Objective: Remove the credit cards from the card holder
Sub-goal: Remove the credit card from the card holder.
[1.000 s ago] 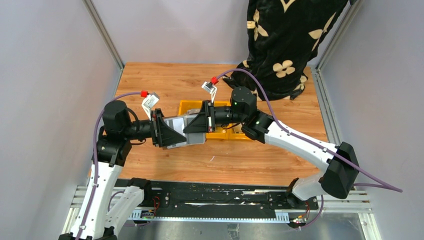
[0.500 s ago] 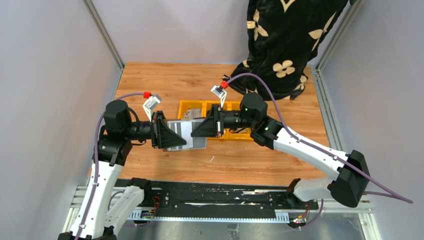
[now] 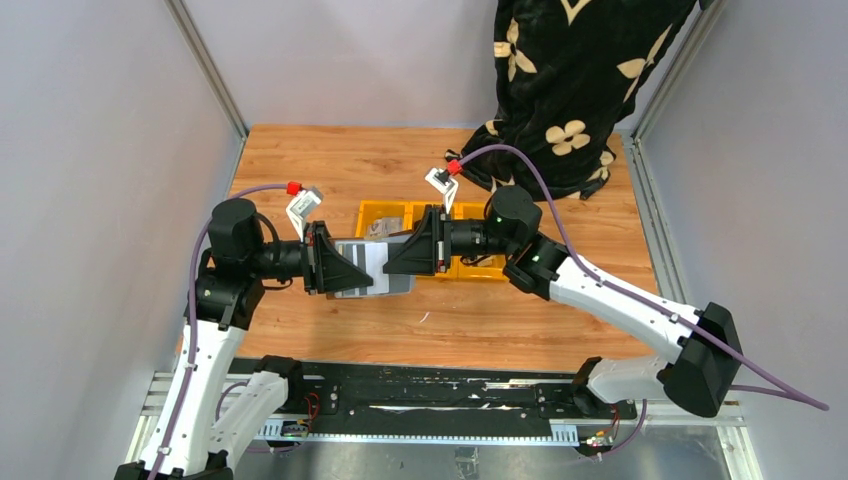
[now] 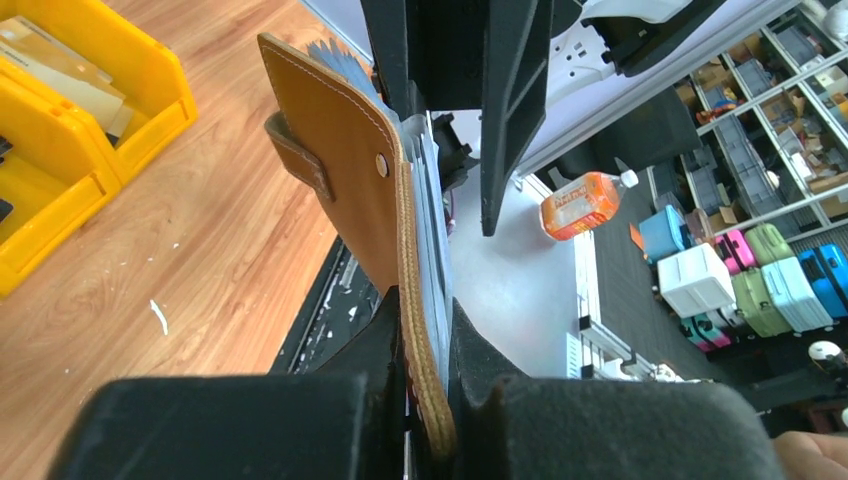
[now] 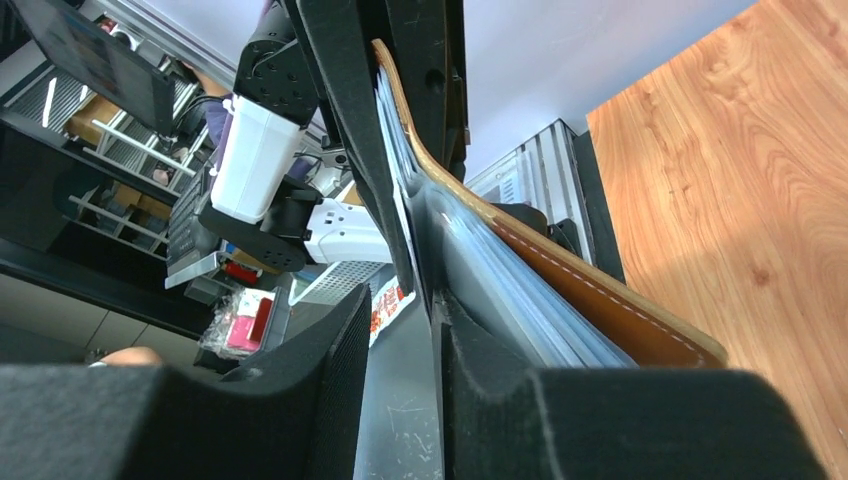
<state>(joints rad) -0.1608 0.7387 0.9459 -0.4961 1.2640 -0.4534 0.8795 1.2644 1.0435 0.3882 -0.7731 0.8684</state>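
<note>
Above the worktop (image 3: pixel 480 320), near the yellow tray (image 4: pixel 160 105), the card holder (image 4: pixel 340 160) hangs pinched by the fingers of the left gripper (image 4: pixel 422 325), while the right gripper (image 5: pixel 400 310) straddles a thin sheet, its clamp unclear, so I judge credit cards are still inside its sleeves (image 5: pixel 520 310).

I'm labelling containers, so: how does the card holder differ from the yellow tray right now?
The card holder is brown leather with a snap tab; the yellow tray is plastic with open compartments. The card holder is up off the table, clamped in the left gripper; the yellow tray rests on the table. Both hold thin flat items.
</note>
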